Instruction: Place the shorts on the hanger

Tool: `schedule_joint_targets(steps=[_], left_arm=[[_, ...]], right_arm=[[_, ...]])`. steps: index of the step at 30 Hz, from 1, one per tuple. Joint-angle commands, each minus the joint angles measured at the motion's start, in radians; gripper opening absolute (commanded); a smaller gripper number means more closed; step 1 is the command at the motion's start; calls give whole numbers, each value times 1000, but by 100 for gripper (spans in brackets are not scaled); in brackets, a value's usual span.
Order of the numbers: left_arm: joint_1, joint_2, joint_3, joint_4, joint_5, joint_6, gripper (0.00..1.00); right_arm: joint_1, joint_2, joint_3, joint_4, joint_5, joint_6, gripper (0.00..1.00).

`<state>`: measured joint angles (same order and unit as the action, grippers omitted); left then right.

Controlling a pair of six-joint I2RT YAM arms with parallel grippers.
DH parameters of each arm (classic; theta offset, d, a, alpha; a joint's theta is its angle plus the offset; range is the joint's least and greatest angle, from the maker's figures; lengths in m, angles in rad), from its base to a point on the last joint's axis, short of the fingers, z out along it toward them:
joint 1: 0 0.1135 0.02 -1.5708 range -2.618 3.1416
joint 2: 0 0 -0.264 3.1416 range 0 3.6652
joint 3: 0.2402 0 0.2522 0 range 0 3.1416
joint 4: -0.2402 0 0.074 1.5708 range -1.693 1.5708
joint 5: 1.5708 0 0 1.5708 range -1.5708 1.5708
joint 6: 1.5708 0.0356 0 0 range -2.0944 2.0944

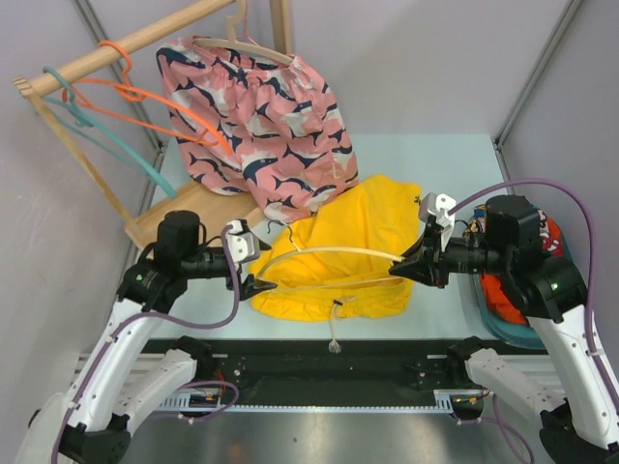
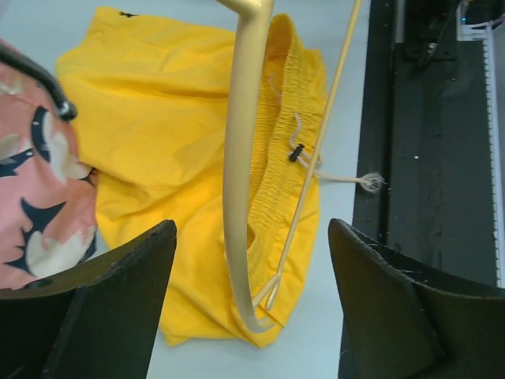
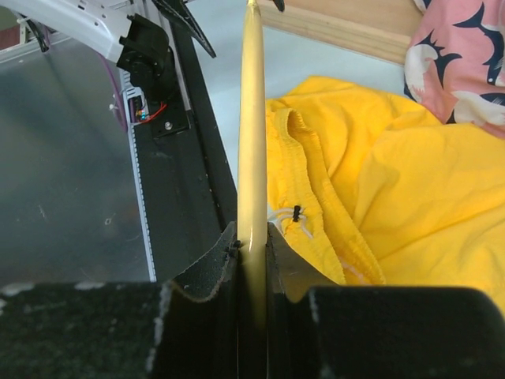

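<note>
The yellow shorts (image 1: 363,227) lie crumpled on the table, with the waistband and pale drawstring (image 2: 347,178) toward the near edge. The pale-yellow hanger (image 1: 338,251) is held in the air above them, roughly level. My right gripper (image 1: 406,269) is shut on its right end; the wrist view shows the hanger (image 3: 252,118) pinched between both fingers, with the shorts (image 3: 394,174) beyond. My left gripper (image 1: 259,285) is open, its fingers standing on either side of the hanger's left end without touching it. In the left wrist view that end of the hanger (image 2: 239,158) hangs in the air above the shorts (image 2: 158,118).
Pink whale-print shorts (image 1: 261,106) hang from a wooden hanger on the wooden rack (image 1: 116,53) at the back left, next to orange (image 1: 155,97) and teal (image 1: 106,135) hangers. A bin (image 1: 503,324) with red-orange clothing sits at the right. A black rail (image 1: 319,353) runs along the near edge.
</note>
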<state>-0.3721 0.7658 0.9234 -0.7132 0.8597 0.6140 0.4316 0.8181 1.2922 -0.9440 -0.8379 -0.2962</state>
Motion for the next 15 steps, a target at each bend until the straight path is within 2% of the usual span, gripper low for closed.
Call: schedule_joint_targets(steps=[1,3,5,6,8,9,10,11,12,14,15], left_arm=[[-4,41,-1,-32,150,41,73],[-4,49,-4,-34,145,23,68],[-4,55,0,-52,145,7,55],[-4,58,3,-57,147,1,40],[-4,63,9,-84,147,-7,23],[-4,64,20,-97,134,-5,9],[-4,66,31,-113,124,6,2],[-4,72,40,-133,108,19,0],[-4,70,52,-150,66,23,0],[-2,67,61,-152,16,23,1],[-4,64,64,-154,-31,55,1]], right_arm=[[22,-7,7,82,-33,25,0],[33,0,4,99,-21,32,0],[38,4,-4,105,-23,40,0],[39,3,-10,114,-27,42,0],[44,4,-28,128,-27,54,0],[51,6,-33,135,-24,58,0],[55,12,-42,137,-17,65,0],[56,19,-41,131,8,72,0],[61,39,-44,108,26,77,17],[65,61,-47,94,160,145,41],[67,79,-45,93,189,160,63]])
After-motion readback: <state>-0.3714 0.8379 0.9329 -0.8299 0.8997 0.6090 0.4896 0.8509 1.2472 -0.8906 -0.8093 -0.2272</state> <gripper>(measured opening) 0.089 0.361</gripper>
